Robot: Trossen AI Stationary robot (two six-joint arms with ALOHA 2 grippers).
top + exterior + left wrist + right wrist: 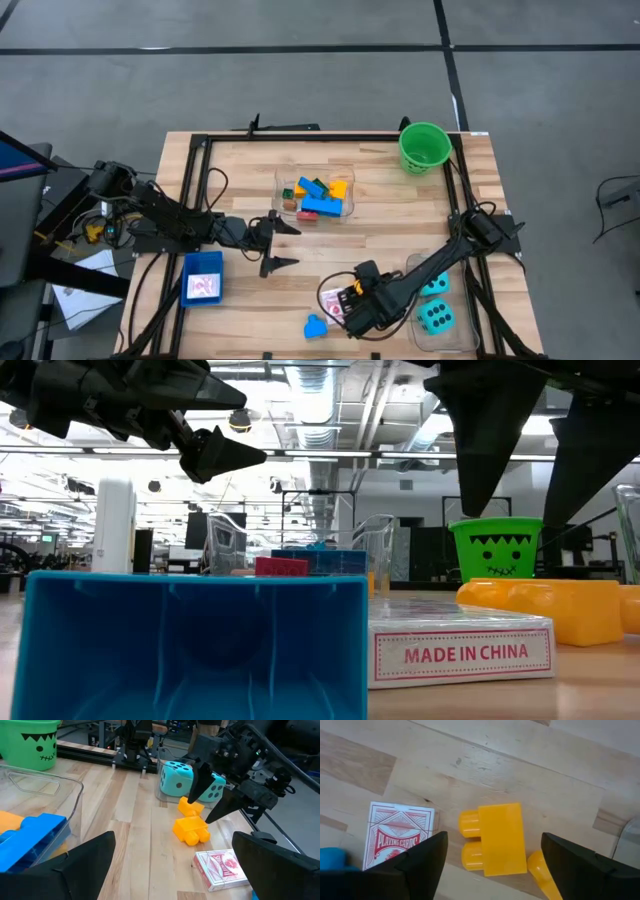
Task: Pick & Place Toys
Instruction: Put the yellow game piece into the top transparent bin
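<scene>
The right wrist view shows the yellow brick [499, 839] plainly: it lies flat on the wooden counter [530, 775], its 2 studs facing a red-and-white card pack [400, 834] just beside it, and it sits between the 2 dark fingers of the right gripper [495, 862], whose jaws stand apart with neither finger touching it. A second yellow piece [540, 870] shows beside that brick. In the high view that brick is hidden under the right gripper [358, 310] at the near edge, where the pack [335, 303] and a blue piece [316, 326] show to its left.

The left wrist view looks across at the right gripper [212, 800] hanging above the yellow brick [191, 829], the second yellow piece [189, 806] beyond it and the pack [221, 868] nearer. Behind stand 2 teal dice [176, 776] in a clear tub and a green bucket [31, 742].

The left gripper [283, 245] hovers mid-counter with jaws wide apart, holding nothing, just near of a clear tub [316, 195] holding blue, yellow, green and red bricks [322, 200]. A blue tray [203, 276] lies to the left of the left gripper. The low view alone reads the pack's edge [460, 650], printed "MADE IN CHINA".
</scene>
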